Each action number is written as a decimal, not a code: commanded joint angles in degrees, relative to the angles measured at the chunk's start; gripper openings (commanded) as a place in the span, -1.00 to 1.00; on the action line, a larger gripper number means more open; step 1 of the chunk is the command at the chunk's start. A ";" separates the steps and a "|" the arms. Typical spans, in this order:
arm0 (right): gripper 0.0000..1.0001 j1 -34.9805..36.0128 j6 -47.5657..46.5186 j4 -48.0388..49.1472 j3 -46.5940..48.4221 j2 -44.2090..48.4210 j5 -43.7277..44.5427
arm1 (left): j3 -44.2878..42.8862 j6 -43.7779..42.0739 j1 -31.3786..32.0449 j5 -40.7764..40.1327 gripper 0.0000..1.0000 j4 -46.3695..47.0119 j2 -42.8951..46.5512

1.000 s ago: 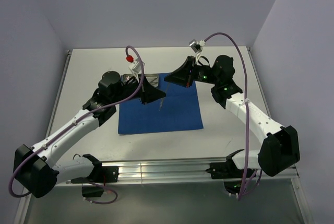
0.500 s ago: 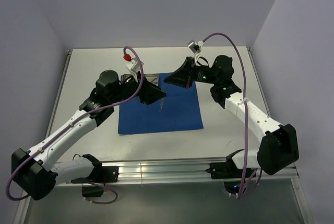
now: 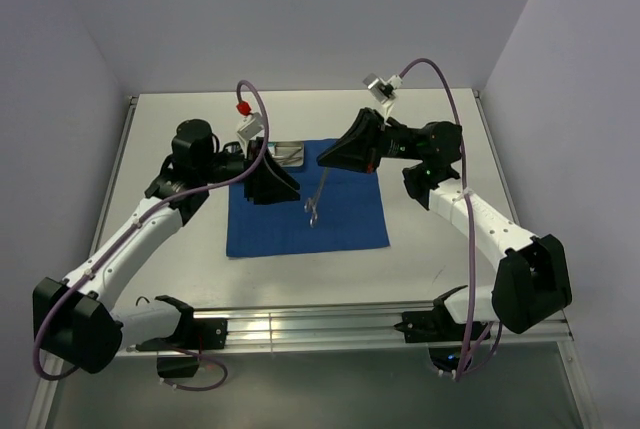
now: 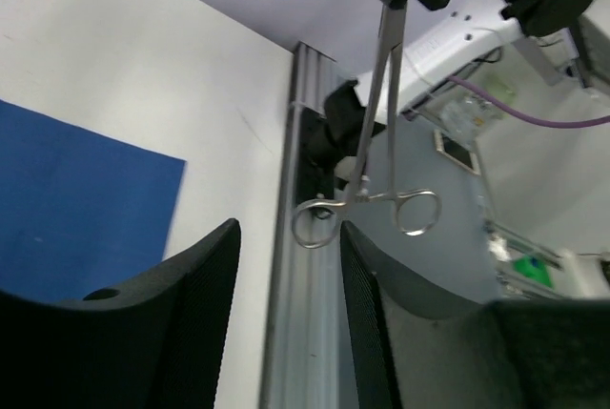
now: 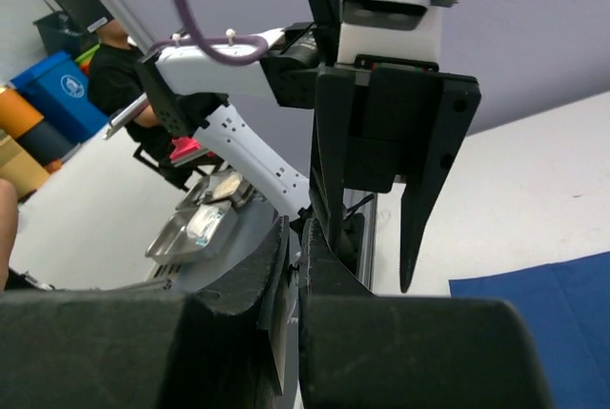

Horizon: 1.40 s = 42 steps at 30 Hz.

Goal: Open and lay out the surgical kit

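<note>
A white surface (image 3: 430, 249) carries the blue cloth (image 3: 340, 224), with the steel tray (image 3: 288, 154) at the cloth's far edge. Above the cloth the right gripper (image 3: 328, 160) is clamped on a dangling ring-handled clamp (image 3: 318, 194). Over the cloth's left part the left gripper (image 3: 288, 189) has its jaws apart.

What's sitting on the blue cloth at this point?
Only the steel tray at the blue cloth's far edge; the clamp hangs above from the right pincer. The left pincer covers the cloth beneath it.

The cloth wrap (image 3: 340, 224) is spread mid-table (image 3: 430, 249), with the tray (image 3: 288, 154) set at its far edge, seemingly on it. A clamp (image 3: 317, 199) is hung above the wrap, between the left gripper (image 3: 290, 189) and the right gripper (image 3: 326, 161).
</note>
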State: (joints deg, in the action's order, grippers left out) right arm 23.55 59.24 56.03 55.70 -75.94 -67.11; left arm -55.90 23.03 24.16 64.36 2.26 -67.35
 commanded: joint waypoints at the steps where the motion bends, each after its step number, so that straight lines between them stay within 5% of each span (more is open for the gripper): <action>1: -1.00 0.71 1.58 5.32 -1.12 1.50 -2.15 | -3.51 4.82 0.44 7.01 0.03 3.01 0.56; 7: -1.00 0.79 -1.50 3.21 -2.26 1.94 -2.50 | -2.73 11.51 2.20 1.75 0.22 6.79 2.84; 17: -1.00 1.41 -2.56 0.31 -0.59 1.76 -1.71 | -7.03 2.29 8.88 -13.90 0.06 -8.14 2.58; 36: -1.00 2.20 -4.05 -1.98 0.46 1.23 -1.71 | -8.35 -0.96 12.31 -14.52 -0.01 -11.23 1.26; 42: -1.00 2.20 -4.22 -2.42 0.55 1.23 -1.79 | -8.79 -2.11 12.84 -15.49 -0.17 -12.81 0.91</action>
State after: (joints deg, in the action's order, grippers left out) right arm 25.32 55.86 52.84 53.34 -75.88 -69.06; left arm -62.39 22.90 36.47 49.54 -10.15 -66.76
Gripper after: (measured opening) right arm 0.060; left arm 0.427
